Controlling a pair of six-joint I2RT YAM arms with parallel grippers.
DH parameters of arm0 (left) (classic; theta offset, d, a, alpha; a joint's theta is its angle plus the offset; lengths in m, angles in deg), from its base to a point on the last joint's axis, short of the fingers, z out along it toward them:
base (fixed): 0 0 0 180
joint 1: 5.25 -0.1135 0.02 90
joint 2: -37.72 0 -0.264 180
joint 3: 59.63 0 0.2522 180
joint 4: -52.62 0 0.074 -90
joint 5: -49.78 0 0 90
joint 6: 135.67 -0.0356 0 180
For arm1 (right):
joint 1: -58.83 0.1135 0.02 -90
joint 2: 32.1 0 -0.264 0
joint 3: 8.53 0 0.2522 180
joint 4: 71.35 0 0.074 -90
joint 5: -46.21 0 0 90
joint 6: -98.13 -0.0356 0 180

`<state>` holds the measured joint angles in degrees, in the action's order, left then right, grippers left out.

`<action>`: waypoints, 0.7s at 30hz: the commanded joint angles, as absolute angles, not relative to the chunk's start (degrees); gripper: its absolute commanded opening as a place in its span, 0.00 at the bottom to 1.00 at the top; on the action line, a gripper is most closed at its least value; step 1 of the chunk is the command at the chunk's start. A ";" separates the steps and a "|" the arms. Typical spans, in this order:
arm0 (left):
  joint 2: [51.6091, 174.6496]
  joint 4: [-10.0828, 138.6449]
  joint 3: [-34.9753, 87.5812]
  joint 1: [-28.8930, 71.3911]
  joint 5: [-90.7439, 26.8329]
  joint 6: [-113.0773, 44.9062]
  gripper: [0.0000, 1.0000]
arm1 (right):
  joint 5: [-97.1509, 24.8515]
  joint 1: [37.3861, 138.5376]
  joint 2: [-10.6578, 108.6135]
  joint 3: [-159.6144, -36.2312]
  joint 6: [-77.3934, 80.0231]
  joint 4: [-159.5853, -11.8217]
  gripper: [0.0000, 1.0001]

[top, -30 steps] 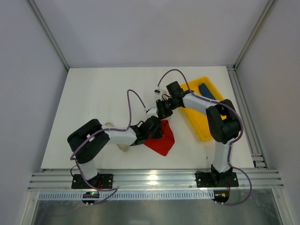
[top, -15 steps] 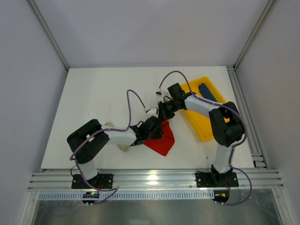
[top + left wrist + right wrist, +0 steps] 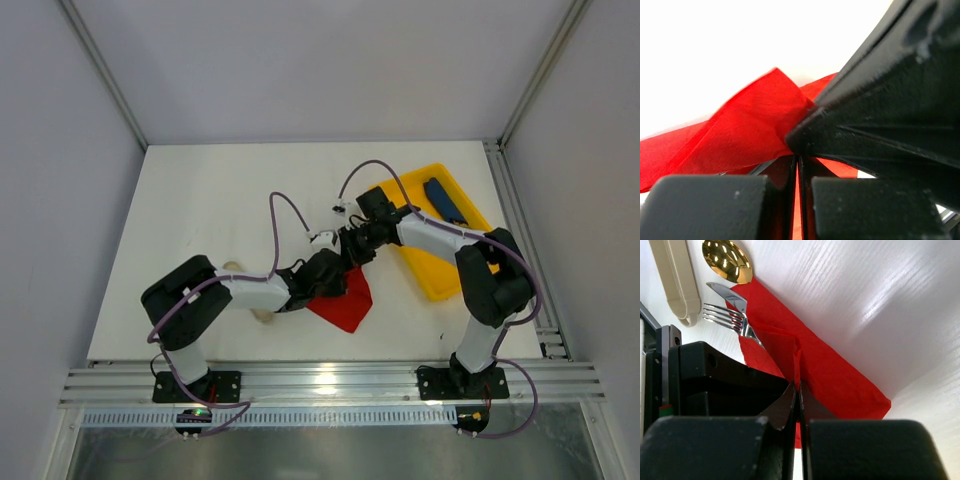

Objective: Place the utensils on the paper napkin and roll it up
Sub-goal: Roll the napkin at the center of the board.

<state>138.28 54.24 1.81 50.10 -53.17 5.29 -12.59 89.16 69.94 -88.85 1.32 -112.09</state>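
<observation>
Beside the fork (image 3: 732, 320), left gripper (image 3: 799, 161) and right gripper (image 3: 798, 390) pinch the paper napkin (image 3: 840, 380); roll evenly, keeping it taut.

In my right wrist view the fork (image 3: 730, 317) shows only its tines and neck. Its handle slips under the napkin's fold. Of the spoon (image 3: 726, 260) I make out little beyond the bowl, and the top edge cuts off the beige sleeve (image 3: 677, 280). From above, my arms hide both pieces, and my right claw (image 3: 352, 254) covers the top corner of the paper napkin (image 3: 345, 305). In my left wrist view that claw looms close and blurred, blocking the napkin's far part.
</observation>
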 commanded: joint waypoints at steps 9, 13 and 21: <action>135.28 54.26 -0.43 49.86 -53.84 5.93 0.00 | -16.37 90.30 65.19 -86.10 -1.98 -110.33 0.04; 134.76 54.52 -0.51 49.94 -53.58 6.37 0.00 | -16.81 90.47 65.28 -85.40 -2.33 -109.46 0.04; 134.93 54.26 -0.69 49.94 -53.49 6.89 0.00 | -17.33 91.27 65.19 -83.64 -3.21 -108.75 0.04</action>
